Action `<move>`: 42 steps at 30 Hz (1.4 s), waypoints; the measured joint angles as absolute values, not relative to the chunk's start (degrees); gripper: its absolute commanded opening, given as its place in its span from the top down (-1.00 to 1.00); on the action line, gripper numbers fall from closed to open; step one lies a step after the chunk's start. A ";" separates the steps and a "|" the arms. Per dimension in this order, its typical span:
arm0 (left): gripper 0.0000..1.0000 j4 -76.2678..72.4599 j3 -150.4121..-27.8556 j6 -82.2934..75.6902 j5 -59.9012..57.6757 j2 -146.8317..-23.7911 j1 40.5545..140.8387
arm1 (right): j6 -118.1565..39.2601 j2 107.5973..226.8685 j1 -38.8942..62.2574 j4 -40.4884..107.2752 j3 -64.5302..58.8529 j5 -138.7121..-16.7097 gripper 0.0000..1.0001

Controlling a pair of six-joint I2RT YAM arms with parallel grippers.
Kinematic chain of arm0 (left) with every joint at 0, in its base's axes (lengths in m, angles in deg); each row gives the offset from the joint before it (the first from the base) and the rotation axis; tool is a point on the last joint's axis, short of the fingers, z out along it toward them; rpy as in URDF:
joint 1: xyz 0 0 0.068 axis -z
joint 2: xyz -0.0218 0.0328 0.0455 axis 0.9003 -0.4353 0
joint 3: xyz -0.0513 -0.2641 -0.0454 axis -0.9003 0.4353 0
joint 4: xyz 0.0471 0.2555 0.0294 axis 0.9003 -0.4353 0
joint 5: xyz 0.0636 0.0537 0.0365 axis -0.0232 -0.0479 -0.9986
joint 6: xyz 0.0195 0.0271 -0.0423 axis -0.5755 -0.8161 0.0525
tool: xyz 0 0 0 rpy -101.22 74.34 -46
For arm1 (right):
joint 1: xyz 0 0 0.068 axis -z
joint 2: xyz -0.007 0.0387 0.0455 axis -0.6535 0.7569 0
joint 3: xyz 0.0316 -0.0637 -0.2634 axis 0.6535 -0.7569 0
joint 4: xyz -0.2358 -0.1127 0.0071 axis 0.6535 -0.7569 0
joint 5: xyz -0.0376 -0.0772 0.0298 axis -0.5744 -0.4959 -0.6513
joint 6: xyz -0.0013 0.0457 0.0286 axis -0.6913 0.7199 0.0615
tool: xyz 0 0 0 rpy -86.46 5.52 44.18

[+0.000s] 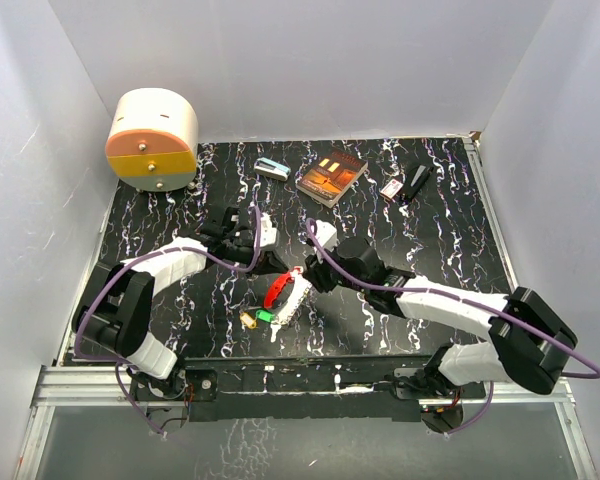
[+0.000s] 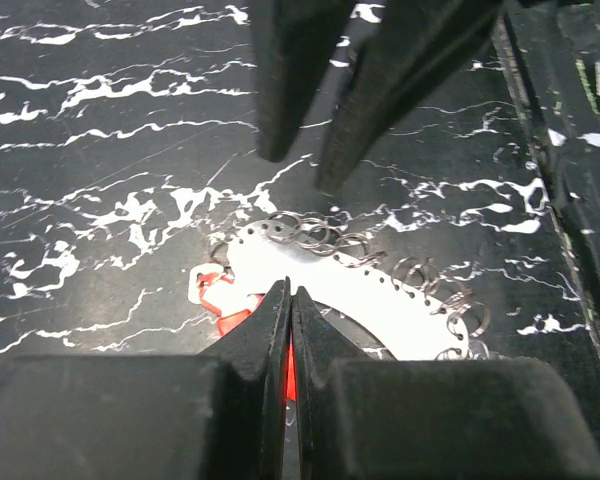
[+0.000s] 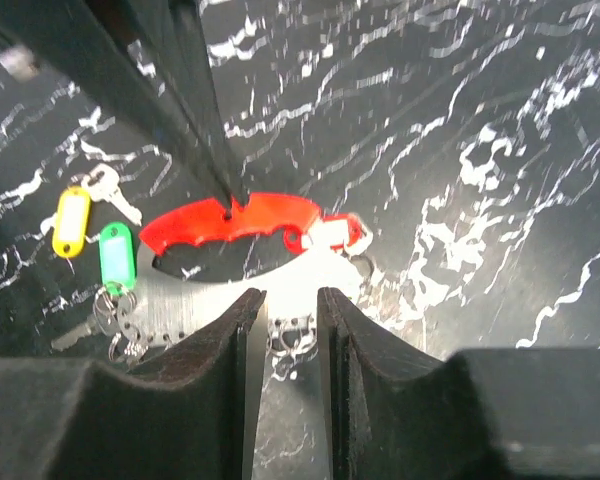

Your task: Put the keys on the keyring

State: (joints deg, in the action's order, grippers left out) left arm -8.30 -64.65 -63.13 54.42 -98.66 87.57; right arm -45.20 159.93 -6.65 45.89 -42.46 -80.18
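Note:
The keyring is a silver plate edged with small wire rings, under a red curved handle. It lies near the table's front centre. My left gripper is shut above the red handle, and red shows between its jaws. My right gripper hovers open over the plate's edge, with a few small rings in the gap between its fingers. Keys with a yellow tag and a green tag lie just left of the plate; the green one sits by the plate's rings. In the top view the two grippers meet over the keyring.
A cream and orange round container stands at the back left. Along the back lie a small teal-and-white box, a book, a red-and-white box and a black object. White walls enclose the black marbled table.

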 measured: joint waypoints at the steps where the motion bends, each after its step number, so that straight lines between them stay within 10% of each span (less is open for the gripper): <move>1: 0.85 -6.84 -64.47 -61.58 53.43 -98.66 87.57 | -44.39 160.21 -6.65 44.29 -42.46 -80.36 0.35; 11: -0.13 -5.85 -64.82 -56.55 44.49 -98.61 87.25 | -38.34 167.06 -6.65 35.51 -41.13 -80.58 0.23; 42: -0.36 -4.72 -63.73 -54.06 40.10 -95.40 87.20 | -31.87 180.06 -6.30 27.70 -30.33 -90.41 0.22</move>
